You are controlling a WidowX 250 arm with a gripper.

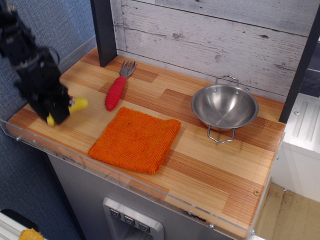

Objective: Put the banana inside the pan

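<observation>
The yellow banana point(78, 104) is at the left end of the wooden counter, mostly hidden by my black gripper point(56, 113). Its ends stick out to the right and at the lower left of the fingers. The gripper looks shut on the banana and is motion-blurred. The shiny steel pan point(224, 106) with two wire loop handles stands far to the right, near the back wall, with nothing in it.
An orange cloth point(136, 139) lies in the middle front of the counter point(210, 160). A fork with a red handle point(116, 91) lies behind it. A dark post point(104, 30) stands at the back left. A clear acrylic lip runs along the front edge.
</observation>
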